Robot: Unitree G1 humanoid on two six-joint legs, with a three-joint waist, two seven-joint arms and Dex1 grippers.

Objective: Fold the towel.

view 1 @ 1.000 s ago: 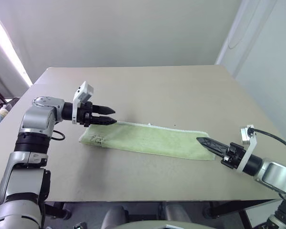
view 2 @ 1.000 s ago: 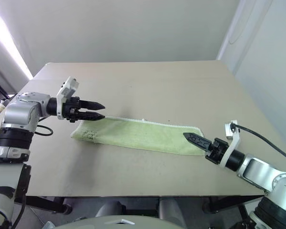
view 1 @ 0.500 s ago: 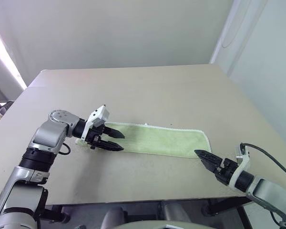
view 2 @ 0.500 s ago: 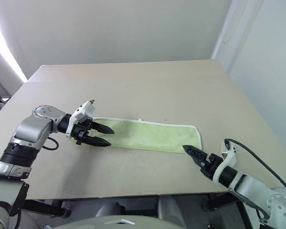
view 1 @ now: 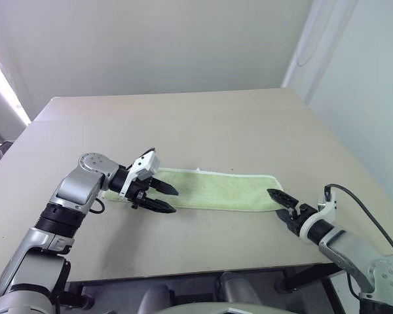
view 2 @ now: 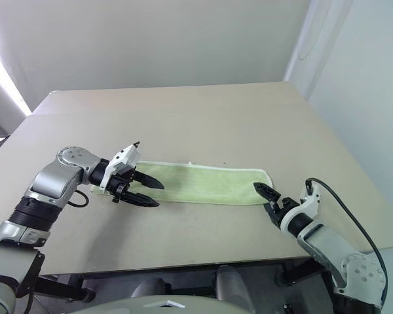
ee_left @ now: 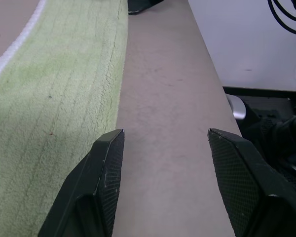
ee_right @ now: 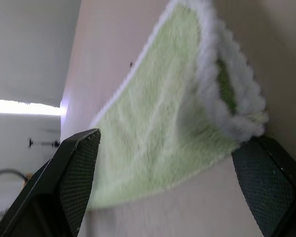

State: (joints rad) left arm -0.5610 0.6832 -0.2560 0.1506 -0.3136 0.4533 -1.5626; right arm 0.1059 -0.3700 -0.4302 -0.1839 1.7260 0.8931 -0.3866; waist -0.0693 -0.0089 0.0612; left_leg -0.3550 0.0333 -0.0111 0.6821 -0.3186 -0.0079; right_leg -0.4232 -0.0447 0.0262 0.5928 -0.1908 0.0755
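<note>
The towel lies flat on the table as a long light green strip with white edging, running left to right. My left gripper hovers low over its left end, open. In the left wrist view, one finger is above the towel and the other above bare table, so the jaws straddle the near long edge. My right gripper is at the towel's right end, open. In the right wrist view, the fluffy white corner of the towel sits between its spread fingers, unclamped.
The beige table has bare surface behind and in front of the towel. Its front edge runs close below both grippers. A pale wall stands past the table's right side.
Both hands have come down toward the table. The left gripper moved in over the towel's left end. The right wrist rolled and closed in on the right corner. The camera view also shifted.
</note>
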